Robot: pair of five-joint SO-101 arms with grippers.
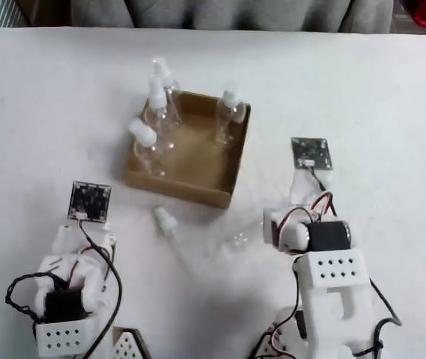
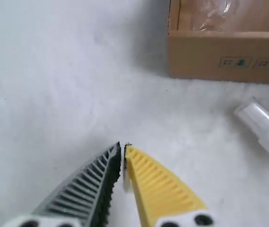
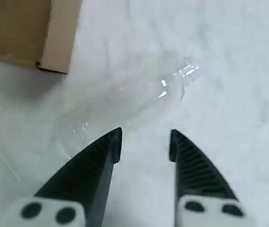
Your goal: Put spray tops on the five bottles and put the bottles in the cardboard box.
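Last bottle (image 3: 134, 101): right gripper (image 3: 144, 137) apart above it, left gripper (image 2: 124, 149) together.
We centre on its body, probably uncapped, before closing.

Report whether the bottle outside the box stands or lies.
Lying: the clear bottle rests on its side on the table, ahead of the open right gripper.

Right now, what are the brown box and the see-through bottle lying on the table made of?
The brown open-topped box looks like cardboard: matte, flat walls with raw cut edges. The see-through bottle lying on its side is probably clear plastic, glossy: bright glints sit on it and the white table shows through. Glass cannot be ruled out.
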